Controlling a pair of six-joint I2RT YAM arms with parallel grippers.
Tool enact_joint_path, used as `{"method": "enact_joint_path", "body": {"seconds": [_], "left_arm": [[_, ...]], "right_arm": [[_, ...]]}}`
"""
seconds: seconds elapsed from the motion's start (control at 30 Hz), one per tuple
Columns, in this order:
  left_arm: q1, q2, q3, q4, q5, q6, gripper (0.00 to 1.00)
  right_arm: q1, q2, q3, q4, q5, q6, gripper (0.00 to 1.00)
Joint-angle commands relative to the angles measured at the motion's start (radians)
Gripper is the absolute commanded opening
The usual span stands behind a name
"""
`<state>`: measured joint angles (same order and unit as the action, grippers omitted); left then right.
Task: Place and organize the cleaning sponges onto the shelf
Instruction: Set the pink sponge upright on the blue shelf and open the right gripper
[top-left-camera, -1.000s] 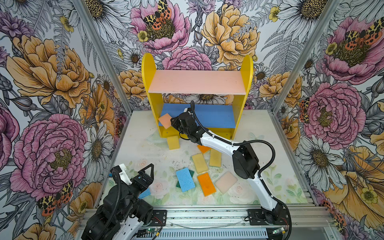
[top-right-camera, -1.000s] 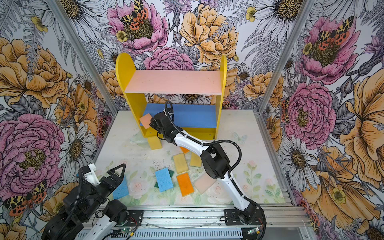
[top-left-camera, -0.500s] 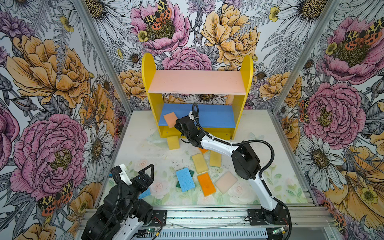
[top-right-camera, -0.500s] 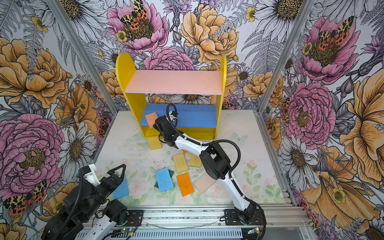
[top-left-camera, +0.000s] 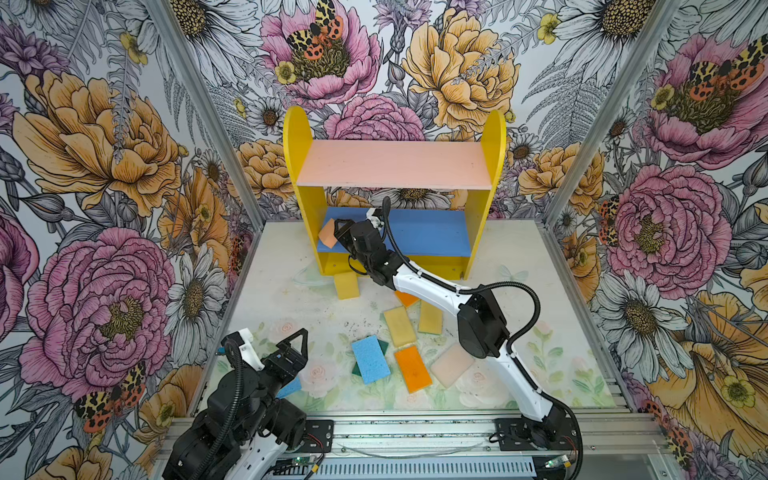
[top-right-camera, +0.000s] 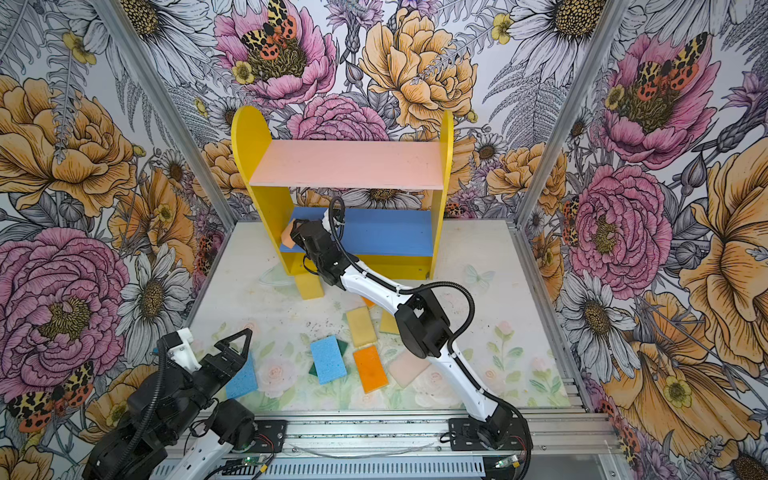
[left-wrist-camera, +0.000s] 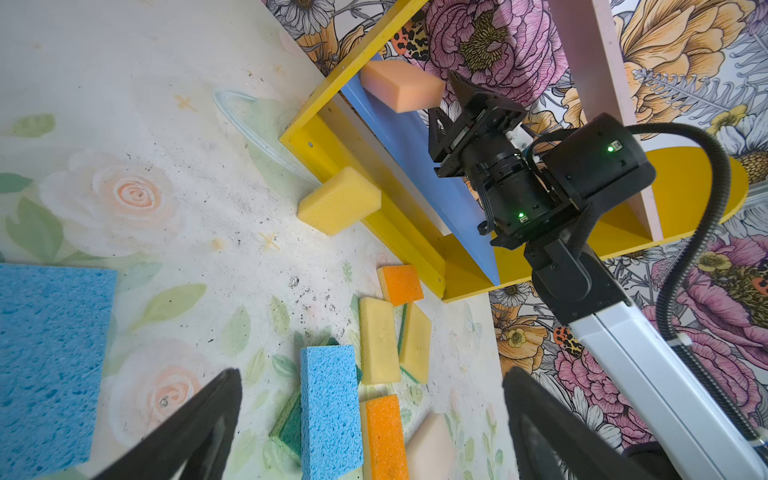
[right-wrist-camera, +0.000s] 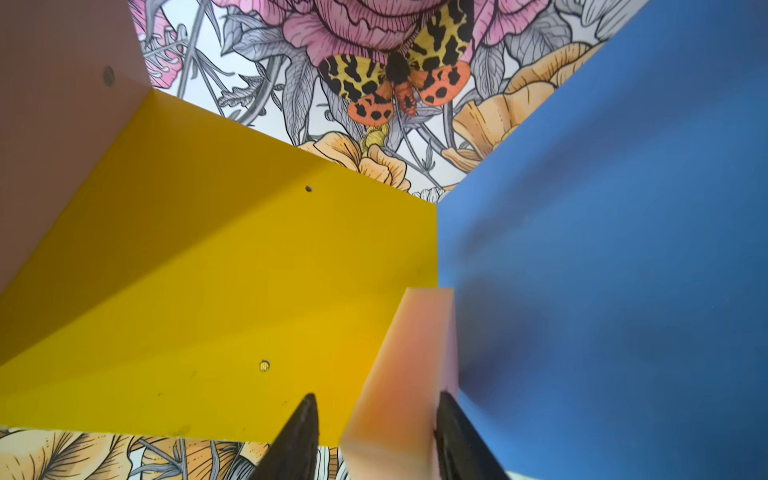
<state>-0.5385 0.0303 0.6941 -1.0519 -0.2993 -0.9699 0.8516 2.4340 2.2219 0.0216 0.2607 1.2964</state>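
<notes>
Your right pincer (right-wrist-camera: 376, 395) reaches into the lower tier of the shelf (top-left-camera: 392, 164). Its jaws are loosened part-way around the peach-pink sponge (right-wrist-camera: 399, 365): one black finger lies against the foam and the other stands clear of it.

That sponge is a smooth, fine-pored block. It sits tilted at the left end of the matte blue lower board (top-left-camera: 428, 232), just beside the yellow side panel (top-left-camera: 297, 137).

Your left pincer (left-wrist-camera: 372, 370) hangs high near the front rail, pointed jaws spread wide and gripping nothing. A coarse, pitted blue sponge (top-right-camera: 243, 380) lies just beside it.

The rest of the sponges lie on the floral-printed, crumb-speckled tabletop (top-left-camera: 291, 299):
- A chunky yellow sponge (top-left-camera: 346, 284) touches the shelf's foot.
- A small orange sponge (top-left-camera: 406, 298) shows partly under the right arm.
- Two pale yellow sponges (top-left-camera: 399, 326) lie side by side.
- A second blue sponge (top-left-camera: 370, 359) overlaps a dark green sponge (top-left-camera: 384, 345).
- A grainy orange sponge (top-left-camera: 412, 369) lies next to a cream sponge (top-left-camera: 452, 365).
</notes>
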Motion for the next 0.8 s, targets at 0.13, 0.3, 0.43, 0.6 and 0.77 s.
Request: {"method": "enact_joint_path", "body": {"seconds": [0.13, 0.3, 0.43, 0.6, 0.77], "left_arm": [[-0.003, -0.015, 0.009, -0.019, -0.004, 0.000, 0.99], [-0.005, -0.012, -0.009, -0.017, -0.006, -0.021, 0.99], [-0.005, -0.011, -0.015, -0.012, -0.013, -0.028, 0.99], [-0.007, -0.004, -0.015, -0.005, -0.017, -0.029, 0.99], [-0.007, 0.017, -0.032, 0.033, -0.004, -0.028, 0.99]], "right_arm": [[-0.008, -0.058, -0.116, -0.039, -0.036, -0.031, 0.59], [-0.037, -0.083, -0.156, -0.054, -0.068, -0.040, 0.62], [-0.053, -0.064, -0.117, -0.076, -0.118, -0.052, 0.61], [-0.053, -0.080, -0.126, -0.101, -0.133, -0.072, 0.61], [-0.092, -0.177, -0.192, -0.169, -0.142, -0.149, 0.70]]}}
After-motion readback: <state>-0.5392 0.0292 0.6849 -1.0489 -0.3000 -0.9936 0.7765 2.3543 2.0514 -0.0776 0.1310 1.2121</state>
